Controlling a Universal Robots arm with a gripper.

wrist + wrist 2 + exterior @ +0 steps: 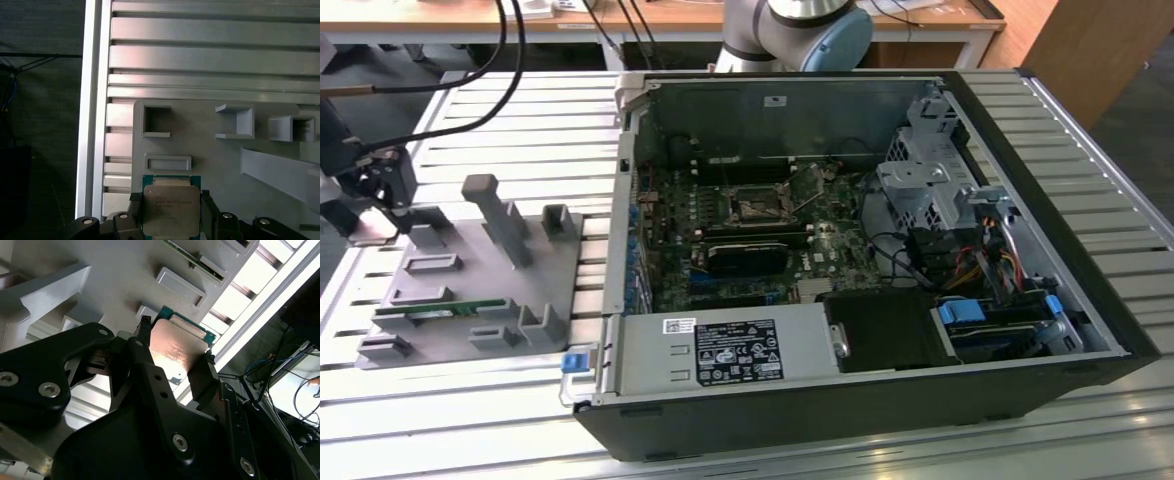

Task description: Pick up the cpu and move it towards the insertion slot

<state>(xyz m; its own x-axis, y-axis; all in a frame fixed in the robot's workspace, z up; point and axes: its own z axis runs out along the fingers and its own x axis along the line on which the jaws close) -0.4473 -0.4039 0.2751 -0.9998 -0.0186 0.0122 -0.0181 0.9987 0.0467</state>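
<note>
Open computer case (pixel 854 410), grey fixture tray (pixel 554 268), gripper (pixel 376 215) and cpu (pixel 171 210). Risks, as you may judge them: the case wall stands between the tray and the insertion slot (pixel 755 206), so a low path could knock the chip against it. The tray's upright posts (pixel 500 220) stand near the gripper. The grip is on 2 thin edges only, so a jolt could tilt or drop the cpu. Pose: the gripper hangs over the tray at the exterior view's left, well apart from the slot, with its fingers (pixel 200 377) closed narrowly on the cpu's opposite edges.
</note>
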